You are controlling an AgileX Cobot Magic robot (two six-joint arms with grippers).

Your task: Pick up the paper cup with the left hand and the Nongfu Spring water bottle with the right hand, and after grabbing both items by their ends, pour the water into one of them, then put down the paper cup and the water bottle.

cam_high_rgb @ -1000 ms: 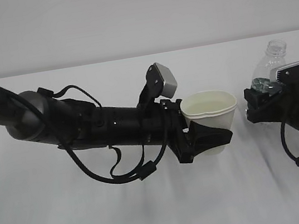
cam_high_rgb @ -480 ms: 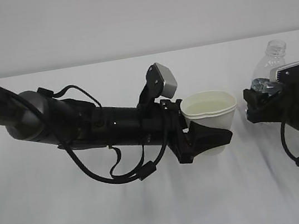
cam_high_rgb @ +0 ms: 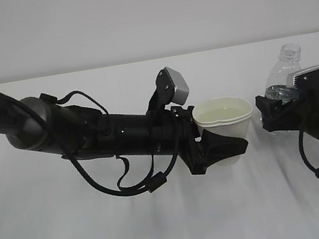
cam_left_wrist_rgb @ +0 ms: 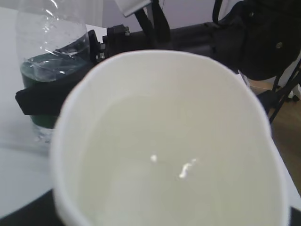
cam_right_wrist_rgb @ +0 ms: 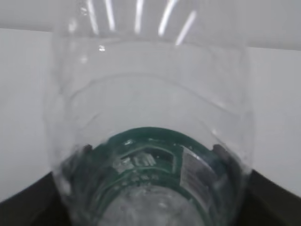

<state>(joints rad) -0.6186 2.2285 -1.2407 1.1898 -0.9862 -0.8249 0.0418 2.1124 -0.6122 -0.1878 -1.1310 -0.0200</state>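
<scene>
In the exterior view we see the left hand point(cam_high_rgb: 221, 149), a black arm lettered "PIPER" with loose cables point(cam_high_rgb: 124, 182) and a grey camera block point(cam_high_rgb: 174, 85), reaching in from the left across the white table point(cam_high_rgb: 163, 227). Its black fingers clasp the paper cup point(cam_high_rgb: 228, 126) around the lower part of the wall, and the cup stands upright with pale liquid showing inside, near the middle of the table. To the right, apart from the cup, the Nongfu Spring water bottle point(cam_high_rgb: 285, 73) stands upright with its capless neck on top; the right hand point(cam_high_rgb: 279, 115) sits around its lower body, and we cannot tell from here whether its jaws press on the bottle or stand off it. In the left wrist view we look at a slant into the cup point(cam_left_wrist_rgb: 169, 141), which fills most of the frame; its rim is squeezed slightly out of round and clear water lies in its cream interior, while the bottle point(cam_left_wrist_rgb: 51, 61) with its dark green label appears behind on the left. In the right wrist view the bottle point(cam_right_wrist_rgb: 150, 141) fills the frame, its clear ribbed shoulder above the green label band; dark gripper edges flank it at the bottom corners, and contact is not visible.
</scene>
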